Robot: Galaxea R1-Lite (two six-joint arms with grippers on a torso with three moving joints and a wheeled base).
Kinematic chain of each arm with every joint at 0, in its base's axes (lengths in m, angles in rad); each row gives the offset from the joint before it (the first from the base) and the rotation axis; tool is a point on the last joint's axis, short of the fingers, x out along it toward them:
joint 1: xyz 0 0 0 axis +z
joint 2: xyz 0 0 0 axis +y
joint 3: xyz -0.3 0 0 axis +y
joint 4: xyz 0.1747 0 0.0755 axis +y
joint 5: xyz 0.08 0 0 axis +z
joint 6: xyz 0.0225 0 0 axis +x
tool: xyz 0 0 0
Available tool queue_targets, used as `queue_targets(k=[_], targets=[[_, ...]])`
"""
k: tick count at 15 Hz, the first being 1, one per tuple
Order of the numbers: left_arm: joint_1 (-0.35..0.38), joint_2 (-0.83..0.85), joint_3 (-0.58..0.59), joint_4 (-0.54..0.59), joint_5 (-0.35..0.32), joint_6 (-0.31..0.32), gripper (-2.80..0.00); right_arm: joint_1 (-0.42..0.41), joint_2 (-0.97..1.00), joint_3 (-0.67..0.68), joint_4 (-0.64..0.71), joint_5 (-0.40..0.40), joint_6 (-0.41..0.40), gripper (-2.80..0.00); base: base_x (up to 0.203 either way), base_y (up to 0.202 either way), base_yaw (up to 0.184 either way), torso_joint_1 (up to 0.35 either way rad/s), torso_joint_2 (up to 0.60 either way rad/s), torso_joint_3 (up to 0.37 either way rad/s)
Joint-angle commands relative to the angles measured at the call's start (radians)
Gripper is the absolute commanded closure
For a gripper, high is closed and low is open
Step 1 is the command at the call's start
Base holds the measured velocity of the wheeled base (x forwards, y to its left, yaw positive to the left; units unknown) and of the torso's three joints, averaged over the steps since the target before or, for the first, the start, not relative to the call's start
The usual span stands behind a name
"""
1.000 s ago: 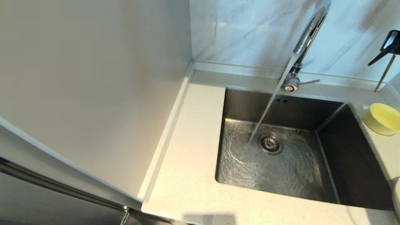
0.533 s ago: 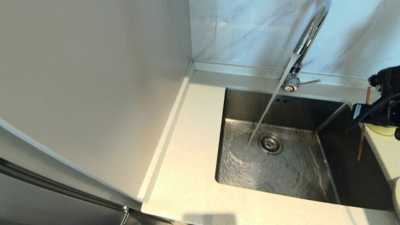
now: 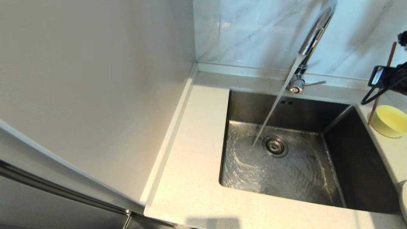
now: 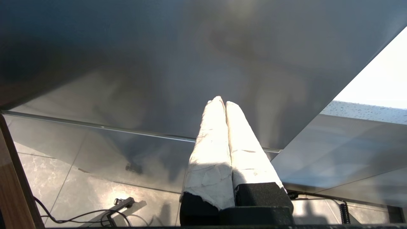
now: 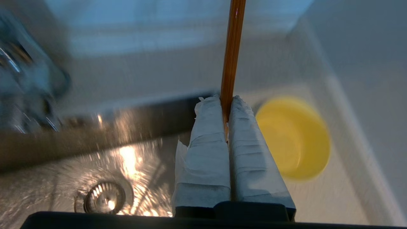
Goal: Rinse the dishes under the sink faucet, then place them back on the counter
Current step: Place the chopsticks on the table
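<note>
My right gripper (image 5: 227, 99) is shut on the brown wooden chopsticks (image 5: 232, 47), which stick out past its taped fingertips. In the head view the chopsticks (image 3: 381, 85) hang steeply at the far right, above the sink's right rim and just left of the pale-yellow bowl (image 3: 389, 121) on the counter (image 3: 197, 152). The chrome faucet (image 3: 314, 31) pours a slanted stream (image 3: 270, 117) into the steel sink (image 3: 359, 165), beside the drain strainer (image 3: 275, 146). A sliver of the cream-white plate (image 3: 404, 200) shows at the right edge. My left gripper (image 4: 221, 101) is shut and empty, parked below the counter.
A tall grey cabinet side (image 3: 95, 79) walls off the counter's left. The grey-veined marble wall (image 3: 248, 31) stands behind the faucet, whose lever (image 3: 314, 83) points right. Water ripples across the sink floor.
Half a second ago the right gripper had dropped with the chopsticks over the sink's right wall, covering the bowl. It has now risen and moved back right, uncovering the bowl. The water keeps running.
</note>
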Motion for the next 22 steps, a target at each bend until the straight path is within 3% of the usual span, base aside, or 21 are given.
queue_targets(k=[1,3,5,9,11,15,17,20,22], targets=[[0.0,0.0,0.0,0.0,0.0,0.0,0.0,0.0,-0.019,-0.101,0.015,-0.001,-0.051,0.0,0.0,0.0,0.0,0.0,0.0,0.0],[0.0,0.0,0.0,0.0,0.0,0.0,0.0,-0.01,-0.068,-0.128,0.076,0.018,-0.177,0.0,0.0,0.0,0.0,0.0,0.0,0.0],[0.0,0.0,0.0,0.0,0.001,0.0,0.0,-0.019,-0.109,-0.166,0.255,0.047,-0.226,0.0,0.0,0.0,0.0,0.0,0.0,0.0],[0.0,0.0,0.0,0.0,0.0,0.0,0.0,-0.093,-0.159,-0.304,0.89,0.146,-0.242,0.0,0.0,0.0,0.0,0.0,0.0,0.0],[0.0,0.0,0.0,0.0,0.0,0.0,0.0,-0.185,-0.194,-0.301,1.063,0.213,-0.244,0.0,0.0,0.0,0.0,0.0,0.0,0.0],[0.0,0.0,0.0,0.0,0.0,0.0,0.0,-0.263,-0.242,-0.187,1.142,0.253,-0.213,0.0,0.0,0.0,0.0,0.0,0.0,0.0],[0.0,0.0,0.0,0.0,0.0,0.0,0.0,-0.271,-0.241,-0.177,1.211,0.283,-0.12,0.0,0.0,0.0,0.0,0.0,0.0,0.0],[0.0,0.0,0.0,0.0,0.0,0.0,0.0,-0.311,-0.217,-0.128,1.199,0.284,-0.094,0.0,0.0,0.0,0.0,0.0,0.0,0.0],[0.0,0.0,0.0,0.0,0.0,0.0,0.0,-0.351,-0.211,-0.056,1.12,0.284,-0.091,0.0,0.0,0.0,0.0,0.0,0.0,0.0]])
